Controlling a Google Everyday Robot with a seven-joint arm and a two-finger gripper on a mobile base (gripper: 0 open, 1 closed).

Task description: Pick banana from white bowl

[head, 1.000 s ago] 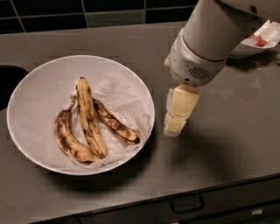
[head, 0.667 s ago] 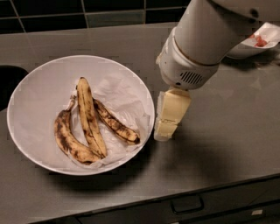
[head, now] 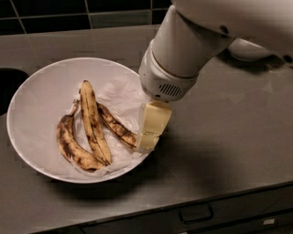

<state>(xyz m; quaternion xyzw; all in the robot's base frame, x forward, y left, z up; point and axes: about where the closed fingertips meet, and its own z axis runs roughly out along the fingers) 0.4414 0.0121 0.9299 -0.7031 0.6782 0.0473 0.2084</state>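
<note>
A large, shallow white bowl (head: 36, 105) lined with crumpled white paper sits at the left of the dark counter. Three brown-spotted bananas (head: 94, 123) lie in it, close together, the left two meeting at their lower ends. My gripper (head: 150, 130) hangs from the big white arm, its cream fingers pointing down over the bowl's right rim, right beside the tip of the rightmost banana (head: 120, 129). It holds nothing that I can see.
The grey counter (head: 229, 137) stretches to the right and front. A dark tiled wall (head: 68, 13) runs along the back. A dark round opening (head: 7, 87) shows at the far left. A drawer handle (head: 194, 214) sits below the front edge.
The arm and gripper have moved left and toward the bowl, from the counter right of the bowl to over its right rim by the banana tip. The bananas have not moved.
</note>
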